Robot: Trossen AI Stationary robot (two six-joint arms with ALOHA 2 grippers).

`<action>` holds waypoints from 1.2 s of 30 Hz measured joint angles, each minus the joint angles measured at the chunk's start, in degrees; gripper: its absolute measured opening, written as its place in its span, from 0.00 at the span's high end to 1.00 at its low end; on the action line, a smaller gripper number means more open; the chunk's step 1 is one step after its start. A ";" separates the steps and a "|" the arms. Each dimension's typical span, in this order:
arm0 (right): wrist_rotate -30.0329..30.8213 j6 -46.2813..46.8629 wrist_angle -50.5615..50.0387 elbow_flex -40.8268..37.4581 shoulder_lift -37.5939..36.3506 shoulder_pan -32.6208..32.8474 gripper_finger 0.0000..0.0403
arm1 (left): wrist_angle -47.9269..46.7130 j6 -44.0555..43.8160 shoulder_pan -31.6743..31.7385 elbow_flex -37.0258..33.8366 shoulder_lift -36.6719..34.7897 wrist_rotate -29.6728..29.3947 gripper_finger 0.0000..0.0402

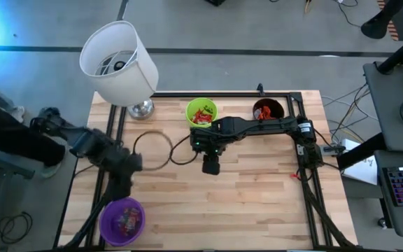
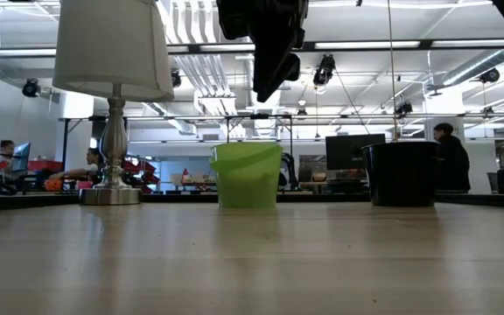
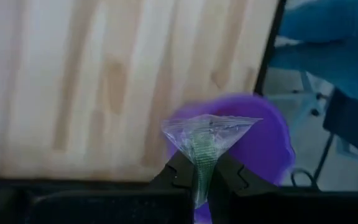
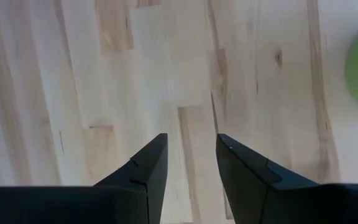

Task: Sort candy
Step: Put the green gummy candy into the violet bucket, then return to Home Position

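At the near edge of the bench (image 1: 243, 203), the purple cup (image 1: 122, 221) is already holding a heap of sweets, and the left gripper (image 3: 204, 180) is hanging just above it with its jaws pinched shut on a clear-wrapped candy (image 3: 209, 135) with a green streak inside, so this piece is looking ready to drop into that cup. The left arm is reaching in from the bench's left side, wrist bent down toward the cup. Farther in, the right gripper (image 4: 191, 158) is pointing down over bare wood near mid-bench, jaws standing apart and holding nothing. Farther back, the green cup (image 1: 201, 113) is carrying red pieces and the black cup (image 1: 267, 110) a few orange-red ones. No loose candy is showing on the wood, so the sorting is looking nearly finished.
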 joint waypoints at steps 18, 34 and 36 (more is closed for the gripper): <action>0.03 4.50 0.34 0.00 0.00 0.04 0.68 | 20.25 -21.55 -22.93 -7.05 2.61 -0.39 1.00; 0.35 6.88 0.34 0.00 0.00 0.15 0.68 | 17.37 -20.26 -21.90 -0.77 3.08 -8.66 0.75; 0.35 6.90 0.25 0.00 0.00 0.15 0.68 | 17.34 -21.27 -21.95 -0.81 3.08 -8.74 0.74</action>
